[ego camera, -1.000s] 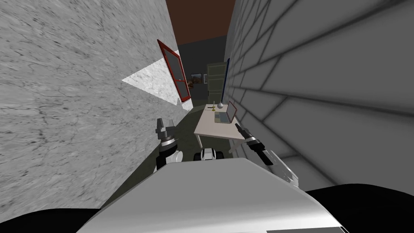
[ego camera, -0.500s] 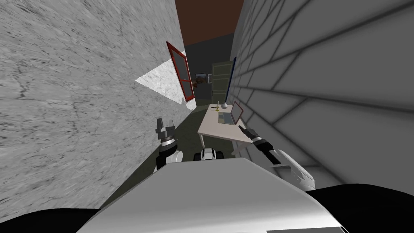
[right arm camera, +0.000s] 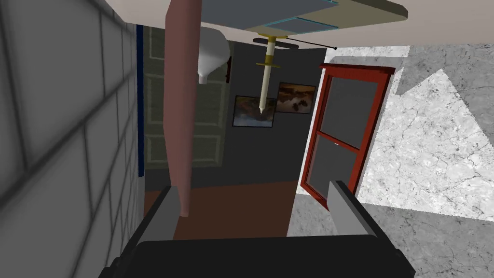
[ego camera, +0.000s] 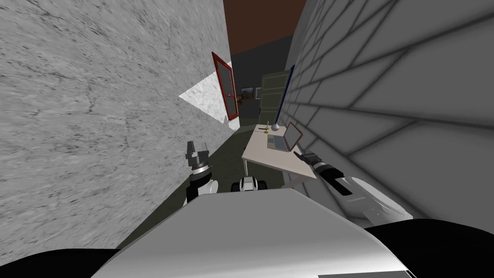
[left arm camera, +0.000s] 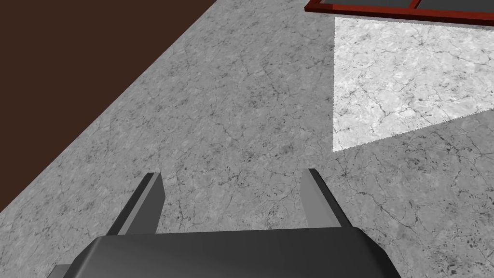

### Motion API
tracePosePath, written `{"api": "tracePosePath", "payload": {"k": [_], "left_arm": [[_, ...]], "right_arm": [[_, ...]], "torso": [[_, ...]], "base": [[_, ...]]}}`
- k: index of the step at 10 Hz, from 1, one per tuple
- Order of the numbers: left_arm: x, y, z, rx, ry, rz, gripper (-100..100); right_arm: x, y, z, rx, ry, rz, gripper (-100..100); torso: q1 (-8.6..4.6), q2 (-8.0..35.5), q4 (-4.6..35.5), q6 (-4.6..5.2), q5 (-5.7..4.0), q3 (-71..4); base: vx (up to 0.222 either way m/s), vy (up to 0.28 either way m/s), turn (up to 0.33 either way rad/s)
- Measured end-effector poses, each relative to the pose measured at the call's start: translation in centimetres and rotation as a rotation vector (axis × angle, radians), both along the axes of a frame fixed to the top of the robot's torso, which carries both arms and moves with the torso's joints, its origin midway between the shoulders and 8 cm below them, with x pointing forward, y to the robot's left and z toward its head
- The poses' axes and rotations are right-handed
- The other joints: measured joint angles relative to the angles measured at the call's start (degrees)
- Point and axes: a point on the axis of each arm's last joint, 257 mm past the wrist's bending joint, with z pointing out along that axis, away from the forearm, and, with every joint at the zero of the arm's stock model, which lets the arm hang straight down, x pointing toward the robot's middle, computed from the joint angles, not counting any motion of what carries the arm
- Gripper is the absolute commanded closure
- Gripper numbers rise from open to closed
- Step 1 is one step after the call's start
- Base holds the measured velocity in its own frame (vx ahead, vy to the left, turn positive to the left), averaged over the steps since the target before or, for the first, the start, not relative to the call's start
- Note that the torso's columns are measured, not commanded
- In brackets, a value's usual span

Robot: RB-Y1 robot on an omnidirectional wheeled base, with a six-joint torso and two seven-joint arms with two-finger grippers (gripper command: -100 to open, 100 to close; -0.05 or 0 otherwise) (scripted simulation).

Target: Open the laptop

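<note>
1. We see the right gripper with its jaws released and spread wide, nothing pinched between them.
2. The laptop sits on the pale table, just ahead of the right jaws. In the head view the gripper is over the table's near edge and points at the laptop.
3. The lid is already raised and stands steeply off the keyboard half. We see a reddish-pink back.
4. In the right wrist view the lid's edge runs into the gap between the jaws. It is close by one finger and well apart from the other. We cannot tell whether it touches.
5. The keyboard half lies flat on the table beyond the fingertips, spreading from the lid toward the free finger's side.
6. A white vase and a candlestick stand on the table past the laptop. The vase is just beside the lid, and the candlestick is in line with the middle of the gap.
7. A red-framed window is farther off, beyond the free finger. Two wall pictures hang well beyond the gap.
8. We see the left gripper held up with its jaws released and nothing between them. It is well apart from the table and the laptop.
</note>
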Motion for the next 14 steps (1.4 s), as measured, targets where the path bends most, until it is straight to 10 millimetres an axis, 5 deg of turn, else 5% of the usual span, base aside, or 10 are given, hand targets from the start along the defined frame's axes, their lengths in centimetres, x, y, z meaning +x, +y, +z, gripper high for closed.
{"api": "tracePosePath", "payload": {"k": [5, 8, 14], "left_arm": [[0.0, 0.0, 0.0, 0.000, 0.000, 0.000, 0], [0.0, 0.0, 0.0, 0.000, 0.000, 0.000, 0], [0.0, 0.0, 0.0, 0.000, 0.000, 0.000, 0]], "right_arm": [[-0.3, -6.3, 0.6, -0.246, 0.075, -0.053, -100], [-1.0, -11.5, 2.7, -0.439, 0.131, -0.097, -100], [-2.1, -18.5, 7.0, -0.726, 0.215, -0.165, -100]], "torso": [[0.00, 0.0, 0.0, -0.01, -0.01, 0.0], [0.03, 0.0, 0.0, 0.00, 0.00, 0.0], [-0.01, 0.0, 0.0, 0.00, -0.02, 0.0]], "base": [[0.011, 0.035, 0.127], [0.023, 0.050, 0.158], [0.013, 0.030, 0.100]]}}
